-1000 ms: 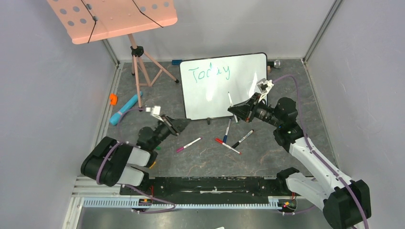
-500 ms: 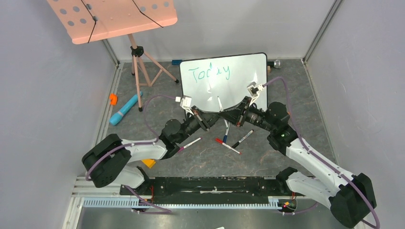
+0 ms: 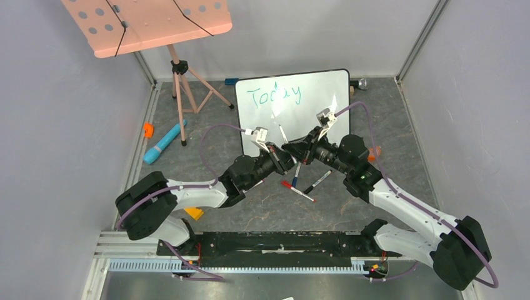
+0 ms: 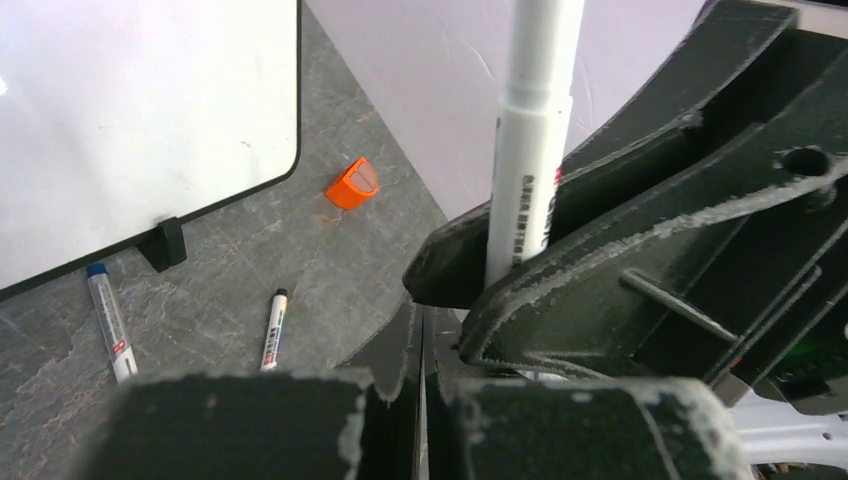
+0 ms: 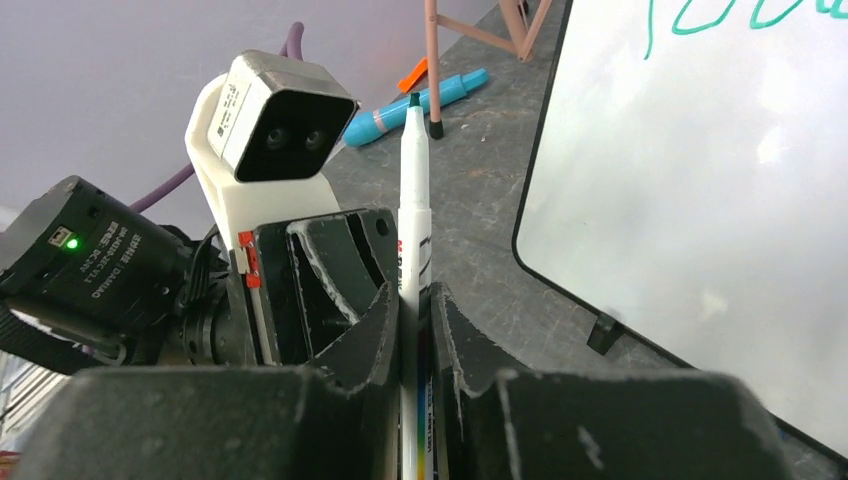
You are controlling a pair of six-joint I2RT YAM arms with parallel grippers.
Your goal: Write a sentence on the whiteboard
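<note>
The whiteboard leans at the back of the table, with the teal word "Today" of the sentence on its top line. My right gripper is shut on a white marker, whose green tip points up and toward the board. In the right wrist view the board fills the right side. My left gripper is shut with nothing between its jaws. Its tips sit right against the right gripper's fingers, just below the marker.
Loose markers lie in front of the board: a blue-capped one, a red one and a black one. An orange cap lies to the right. A pink music stand and a blue pen-shaped object stand at left.
My left arm swung from the left side across to the right gripper and its jaws closed. My right gripper moved left and a little nearer with the marker.
</note>
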